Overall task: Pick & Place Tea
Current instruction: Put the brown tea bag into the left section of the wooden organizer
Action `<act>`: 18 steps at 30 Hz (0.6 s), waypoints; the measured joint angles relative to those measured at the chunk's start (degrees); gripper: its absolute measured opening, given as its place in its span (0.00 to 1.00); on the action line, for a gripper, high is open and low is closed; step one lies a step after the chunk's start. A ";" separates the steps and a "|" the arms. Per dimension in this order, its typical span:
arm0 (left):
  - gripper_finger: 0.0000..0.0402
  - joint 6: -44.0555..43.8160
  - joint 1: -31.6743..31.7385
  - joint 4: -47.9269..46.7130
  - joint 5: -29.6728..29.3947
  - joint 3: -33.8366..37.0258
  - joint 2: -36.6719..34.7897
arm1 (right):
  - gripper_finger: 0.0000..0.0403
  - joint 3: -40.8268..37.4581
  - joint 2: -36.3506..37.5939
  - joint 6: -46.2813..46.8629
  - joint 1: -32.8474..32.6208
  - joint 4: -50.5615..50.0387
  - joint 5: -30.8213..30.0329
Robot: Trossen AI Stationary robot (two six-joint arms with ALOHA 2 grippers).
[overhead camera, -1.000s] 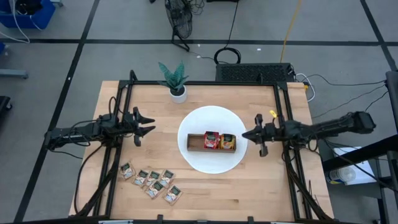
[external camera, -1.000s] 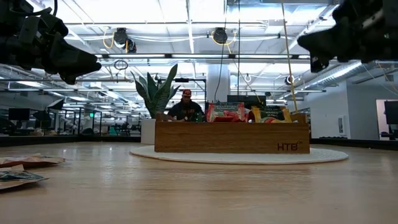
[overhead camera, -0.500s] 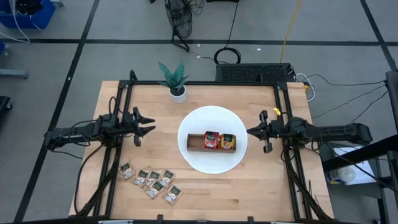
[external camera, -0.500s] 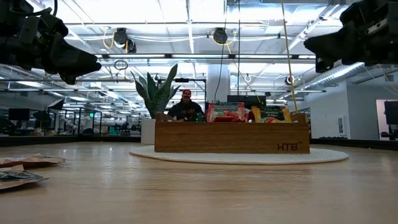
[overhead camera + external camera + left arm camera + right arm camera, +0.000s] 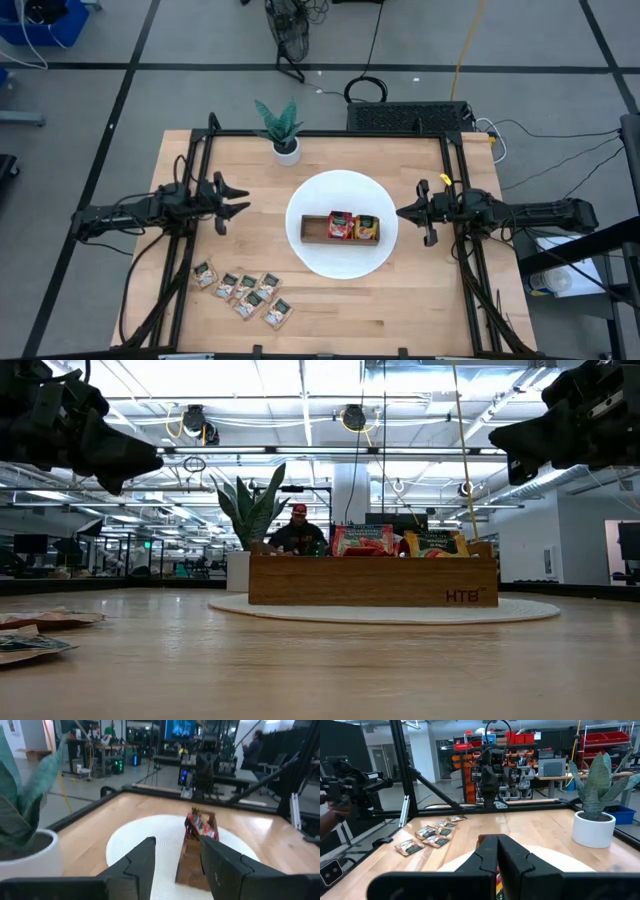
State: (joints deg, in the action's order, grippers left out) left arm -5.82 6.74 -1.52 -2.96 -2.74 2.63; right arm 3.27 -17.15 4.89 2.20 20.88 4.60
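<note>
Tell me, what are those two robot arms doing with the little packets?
Right now neither arm holds anything. The left gripper hovers open over the table's left side, and the right gripper hovers shut beside the white plate. A wooden tray on the plate already holds a red tea sachet and an orange-yellow tea sachet. The beige tea sachets lie loose on the table, waiting.

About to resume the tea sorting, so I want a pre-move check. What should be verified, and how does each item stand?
1. Left pincer open and empty: ok.
2. Right pincer shut, nothing held: ok.
3. Beige sachets loose on the table, reachable by the left arm: ok.
4. Tray on the white plate: ok.
5. Tray's left compartment free: ok.
6. Potted plant away from the sachets: ok.
</note>
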 joint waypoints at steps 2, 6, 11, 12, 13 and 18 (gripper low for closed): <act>0.39 -1.37 -0.01 1.33 0.10 -0.02 -0.02 | 0.01 -0.02 0.00 0.00 -0.02 0.00 0.00; 0.39 -3.53 -0.02 1.66 0.32 -0.02 0.03 | 0.01 -0.02 0.00 0.00 -0.02 0.02 -0.02; 0.39 -7.28 -0.02 0.92 -0.13 -0.02 0.07 | 0.01 -0.04 -0.02 0.00 -0.02 0.03 -0.01; 0.39 -9.98 -0.02 0.94 -0.05 -0.02 0.08 | 0.01 -0.04 -0.02 0.00 -0.02 0.02 -0.01; 0.39 -12.55 -0.02 1.06 0.68 -0.02 0.09 | 0.01 -0.04 -0.02 0.01 -0.02 0.02 -0.02; 0.38 -23.41 -1.62 -6.30 8.33 -6.61 5.61 | 0.01 -0.07 -0.02 0.00 -0.02 0.07 -0.02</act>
State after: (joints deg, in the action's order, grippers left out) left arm -29.24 5.13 -7.82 5.37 -9.36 8.25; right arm 3.20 -17.17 4.89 2.17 20.95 4.58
